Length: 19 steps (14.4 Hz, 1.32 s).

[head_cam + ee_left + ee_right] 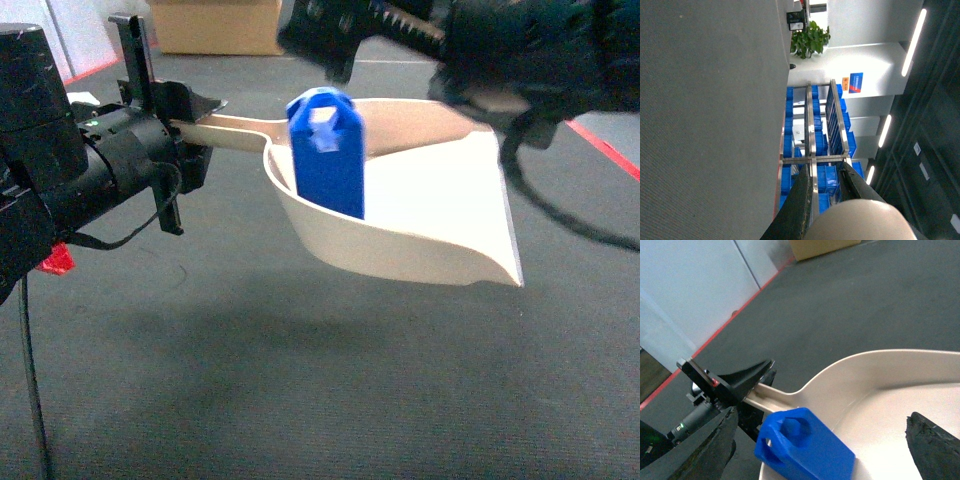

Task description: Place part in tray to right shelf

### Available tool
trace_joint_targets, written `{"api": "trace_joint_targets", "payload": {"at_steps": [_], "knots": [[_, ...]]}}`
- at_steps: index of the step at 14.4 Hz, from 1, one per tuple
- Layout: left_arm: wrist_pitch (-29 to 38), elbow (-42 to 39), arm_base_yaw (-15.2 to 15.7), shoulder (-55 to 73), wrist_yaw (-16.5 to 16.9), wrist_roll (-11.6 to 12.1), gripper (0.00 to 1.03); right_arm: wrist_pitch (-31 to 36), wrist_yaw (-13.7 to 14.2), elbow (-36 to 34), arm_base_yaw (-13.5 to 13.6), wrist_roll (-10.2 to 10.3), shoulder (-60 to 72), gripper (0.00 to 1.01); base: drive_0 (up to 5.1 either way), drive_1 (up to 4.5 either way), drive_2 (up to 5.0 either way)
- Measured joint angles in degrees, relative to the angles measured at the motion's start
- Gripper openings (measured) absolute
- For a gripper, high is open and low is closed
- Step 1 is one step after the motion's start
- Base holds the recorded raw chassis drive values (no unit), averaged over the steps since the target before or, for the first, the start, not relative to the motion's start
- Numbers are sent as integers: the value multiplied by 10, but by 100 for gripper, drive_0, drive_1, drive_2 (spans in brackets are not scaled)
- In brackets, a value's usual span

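The cream tray (440, 215) hangs in mid-air, and my left gripper (198, 112) is shut on its long handle (235, 128). The blue part (327, 150) stands upright inside the tray near the handle end. My right gripper (335, 55) is blurred, just above and behind the part, touching nothing. In the right wrist view its fingers (705, 447) are spread wide, open, with the part (805, 450) lying in the tray (890, 385) below them. The left wrist view shows my left gripper (826, 172) closed around the rounded cream handle (865, 220). I cannot tell whether the steel rack (812, 135) far off is the right shelf.
Dark grey carpet (300, 380) lies under the tray. A cardboard box (215, 25) stands at the back, and red floor tape (600, 145) runs along the right. The distant rack holds several blue crates (825, 180), with a potted plant (810, 40) beyond it.
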Motion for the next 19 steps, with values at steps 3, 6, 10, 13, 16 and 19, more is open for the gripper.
{"api": "trace_joint_targets", "payload": {"at_steps": [3,6,10,13,16,19], "knots": [[-1,0,0,0,-1,0,14,-24,-93,-117,-107,-61,-187,98,0,0,0],[-1,0,0,0,-1,0,13,-147,-255,-205,-357,-144,-385,98,0,0,0],[0,0,0,0,-2,0,13,-199,-423,-269,-617,-248,-468,98,0,0,0],[-1,0,-1,0,0,0,13,-201,-434,-269,-615,-260,-467,98,0,0,0],[-1,0,0,0,-1,0,13,-202,-434,-269,-615,-261,-467,98,0,0,0],[0,0,0,0,-1,0,13,-202,-434,-269,-615,-262,-467,98,0,0,0]]}}
